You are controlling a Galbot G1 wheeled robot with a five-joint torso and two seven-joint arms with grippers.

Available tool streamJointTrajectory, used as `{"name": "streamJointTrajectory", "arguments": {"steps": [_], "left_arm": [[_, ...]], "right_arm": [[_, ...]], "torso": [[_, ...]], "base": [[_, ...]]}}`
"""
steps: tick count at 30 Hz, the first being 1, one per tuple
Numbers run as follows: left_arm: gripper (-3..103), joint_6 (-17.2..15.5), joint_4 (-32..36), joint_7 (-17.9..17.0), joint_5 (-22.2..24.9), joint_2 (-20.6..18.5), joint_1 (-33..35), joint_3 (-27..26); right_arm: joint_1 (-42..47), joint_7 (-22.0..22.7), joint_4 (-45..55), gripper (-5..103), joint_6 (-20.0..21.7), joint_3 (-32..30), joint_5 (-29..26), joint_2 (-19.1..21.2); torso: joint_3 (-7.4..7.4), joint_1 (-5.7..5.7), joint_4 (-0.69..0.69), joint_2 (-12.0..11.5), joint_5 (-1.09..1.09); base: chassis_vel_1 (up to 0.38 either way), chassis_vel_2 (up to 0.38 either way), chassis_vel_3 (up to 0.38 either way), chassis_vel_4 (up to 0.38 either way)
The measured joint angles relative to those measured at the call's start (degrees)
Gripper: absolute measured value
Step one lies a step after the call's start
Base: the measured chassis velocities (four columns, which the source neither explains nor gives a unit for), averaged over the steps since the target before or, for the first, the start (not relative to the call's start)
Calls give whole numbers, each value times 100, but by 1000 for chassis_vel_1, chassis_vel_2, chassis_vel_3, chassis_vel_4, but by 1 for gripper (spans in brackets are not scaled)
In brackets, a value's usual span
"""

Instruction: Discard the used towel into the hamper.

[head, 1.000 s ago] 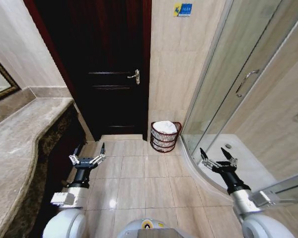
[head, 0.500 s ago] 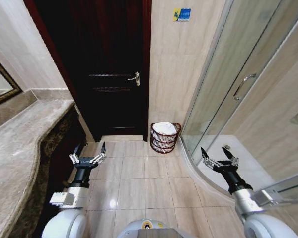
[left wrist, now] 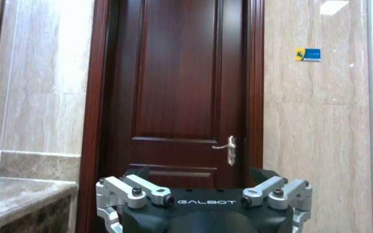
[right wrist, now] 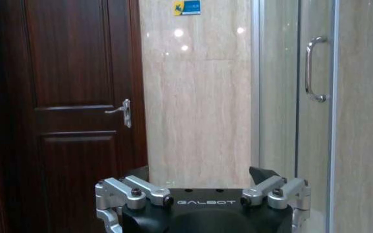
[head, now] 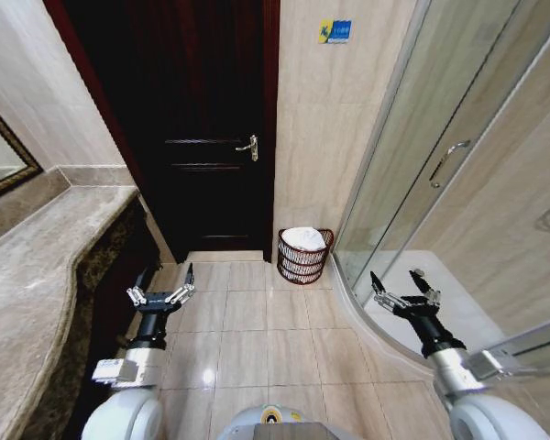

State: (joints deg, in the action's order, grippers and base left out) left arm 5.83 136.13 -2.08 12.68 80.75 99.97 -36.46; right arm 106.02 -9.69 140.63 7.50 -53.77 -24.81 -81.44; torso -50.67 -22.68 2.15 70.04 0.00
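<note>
The hamper point(head: 303, 261), a small round reddish-brown ribbed basket, stands on the floor against the wall between the dark door and the shower glass. A white towel point(head: 304, 238) lies bunched inside it, showing above the rim. My left gripper point(head: 161, 282) hangs open and empty low on the left, well short of the hamper. My right gripper point(head: 403, 288) is open and empty low on the right, beside the shower's curved threshold. In the left wrist view the left gripper point(left wrist: 203, 175) faces the door; in the right wrist view the right gripper point(right wrist: 203, 174) faces the wall.
A dark wooden door point(head: 211, 137) with a metal handle is shut straight ahead. A marble vanity counter point(head: 27, 275) runs along the left. A glass shower enclosure point(head: 440, 165) with a curved raised sill takes the right side. Beige floor tiles point(head: 257, 330) lie between.
The view has drifted slightly, with the hamper and door shifting a little in the picture. Both grippers hold the same open pose.
</note>
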Motion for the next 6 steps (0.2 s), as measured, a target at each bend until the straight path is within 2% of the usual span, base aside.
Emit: {"name": "streamJointTrajectory", "arguments": {"steps": [6], "left_arm": [[100, 1, -42, 10, 18, 3, -5, 11]], "right_arm": [[9, -17, -72, 100, -115, 29, 30, -45]], "torso": [[9, 9, 0, -17, -1]], "base": [[0, 0, 0, 0]]}}
